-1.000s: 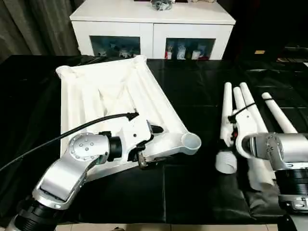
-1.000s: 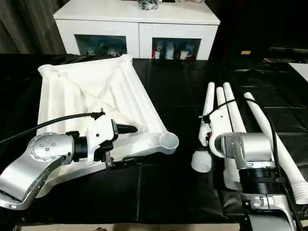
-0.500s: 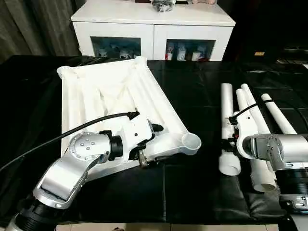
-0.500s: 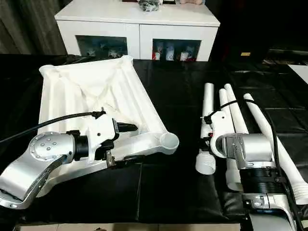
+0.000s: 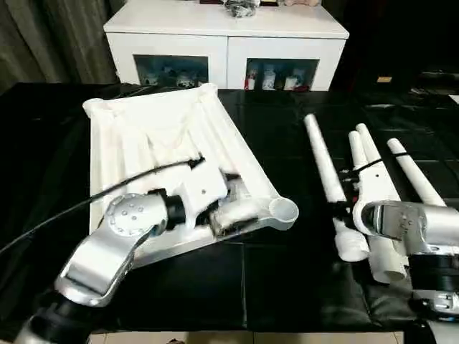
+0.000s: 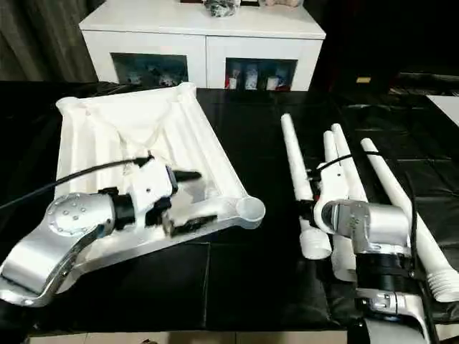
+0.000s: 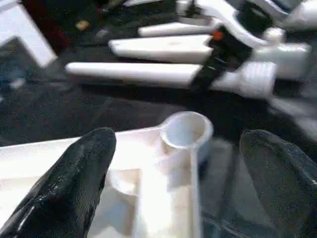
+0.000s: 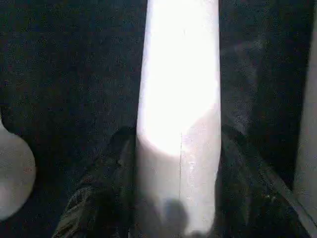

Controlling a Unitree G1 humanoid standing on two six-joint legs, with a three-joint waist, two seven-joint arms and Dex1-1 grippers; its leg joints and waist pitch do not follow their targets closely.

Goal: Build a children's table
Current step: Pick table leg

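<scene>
The children's table top (image 5: pixel 158 136) lies underside up on the black cover, with a round corner socket (image 5: pixel 285 209) at its near right. My left gripper (image 5: pixel 231 204) hangs open over that corner, and the socket (image 7: pixel 185 131) sits between its fingers (image 7: pixel 84 168). To the right lie four white legs. My right gripper (image 5: pixel 344 209) is shut on the thick end of the leftmost leg (image 5: pixel 323 165), which now lies at an angle to the other three (image 5: pixel 373 165). In the right wrist view the leg (image 8: pixel 178 99) fills the gap between the black fingers (image 8: pixel 99 198).
A white cabinet (image 5: pixel 226 36) with glass doors stands behind the black-covered work table (image 5: pixel 287 287). A black cable (image 5: pixel 64 211) runs along my left arm. Bare black cover lies between the table top and the legs.
My right gripper has closed on the leftmost leg, and the leg's far end has swung to the left, away from the other three. My left gripper has shifted slightly over the corner.
</scene>
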